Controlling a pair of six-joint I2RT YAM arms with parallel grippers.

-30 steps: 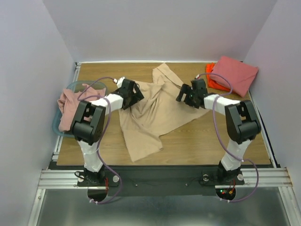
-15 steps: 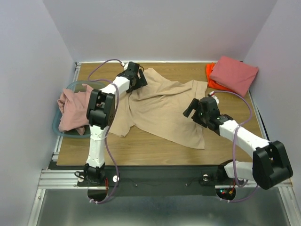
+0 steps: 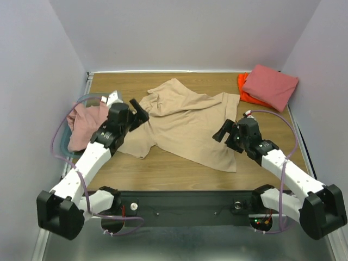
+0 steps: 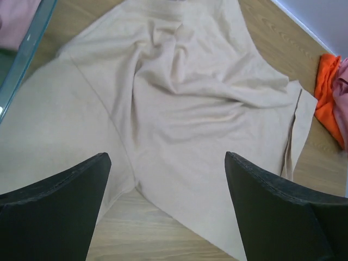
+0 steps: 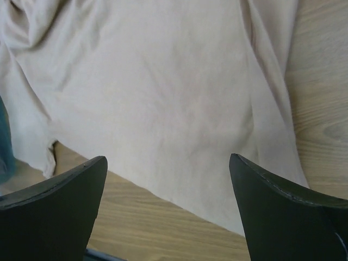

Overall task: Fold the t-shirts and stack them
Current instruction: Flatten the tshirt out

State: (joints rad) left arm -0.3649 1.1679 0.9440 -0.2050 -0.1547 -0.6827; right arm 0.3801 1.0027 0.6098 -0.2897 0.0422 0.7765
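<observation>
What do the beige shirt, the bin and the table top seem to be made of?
Beige shirt: soft matte knit fabric, probably cotton; it lies in limp creases. Bin: glossy translucent teal plastic; its rim is see-through. Table top: wood or wood-look laminate, grain lines visible; which one is unclear.

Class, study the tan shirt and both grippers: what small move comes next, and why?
Probably lower the open left gripper and right gripper to pinch the tan cotton t-shirt by its near edges: it lies spread but rumpled, and neither holds anything.
</observation>
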